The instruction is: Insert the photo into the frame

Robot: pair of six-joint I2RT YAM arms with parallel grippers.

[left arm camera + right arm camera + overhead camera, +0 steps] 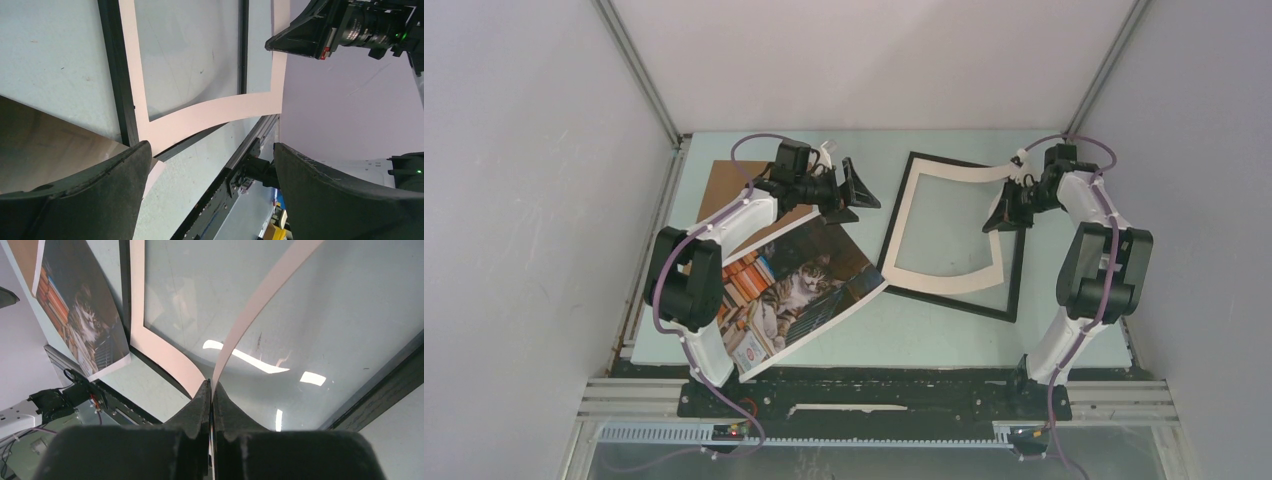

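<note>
1. The photo (a grey cat among stacked books) lies face up on the table, turned at an angle and outside the frame. Its right corner sits just beside the frame's near left corner.
2. The photo's far edge overlaps a brown cardboard board, and its near left end is hidden beneath the left arm.
3. The black frame lies flat to the right of the photo, with ceiling lights glinting off its clear pane.
4. A white mat sheet sits inside the frame. Its left strip rests on the frame, while its near strip bows up towards the right and its right side curls up off it.
5. The right gripper has its two fingers pressed together on the raised right edge of the mat sheet, pinching the thin strip between them (the wrist view shows the strip running straight into the seam between the fingers).
6. The left gripper hangs with its fingers spread wide and nothing between them. It is above the table at the far corner of the photo, near the frame's left edge.
7. From the left wrist, the spread fingers bracket a view of the frame's corner and the bowed mat strip.
</note>
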